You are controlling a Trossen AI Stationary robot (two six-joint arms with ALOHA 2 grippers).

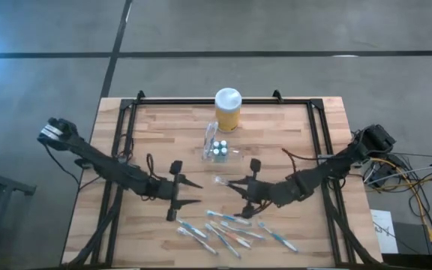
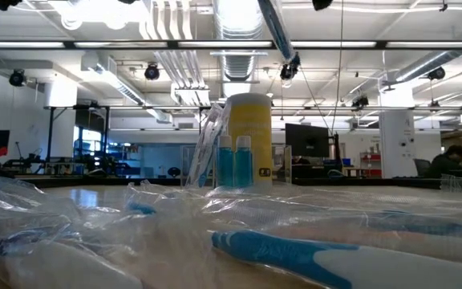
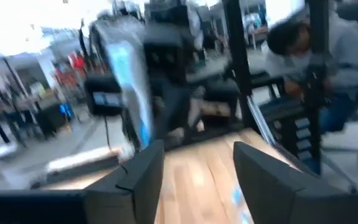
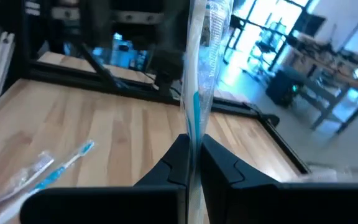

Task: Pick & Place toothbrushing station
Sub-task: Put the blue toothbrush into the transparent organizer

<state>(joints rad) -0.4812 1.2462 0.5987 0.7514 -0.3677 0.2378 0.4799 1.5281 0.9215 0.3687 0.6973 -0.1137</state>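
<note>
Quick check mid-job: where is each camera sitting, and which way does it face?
High: overhead, straight down on the table; both arms, left gripper and right gripper.
Low: table-top height, level toward the yellow jar; no arm clearly shown.
Left wrist: on the left arm, looking past its open fingers.
Right wrist: on the right arm, fingers shut on a wrapped toothbrush.
Shared: high and low both show the jar.

Left wrist view strongly blurred: wrapped toothbrush [image 3: 129, 81] near the left tool [image 3: 194, 171] only a smear, person [image 3: 328, 62] behind also unclear and cut by the edge. In right wrist view, held wrapped toothbrush [image 4: 196, 93] cut off at top, lower end hidden between the fingers [image 4: 169, 165]. In low view, foreground toothbrush [image 2: 327, 257] out of focus, cut at right edge. From above, contents of toothbrushing station [image 1: 220, 148] too small to tell.
</note>
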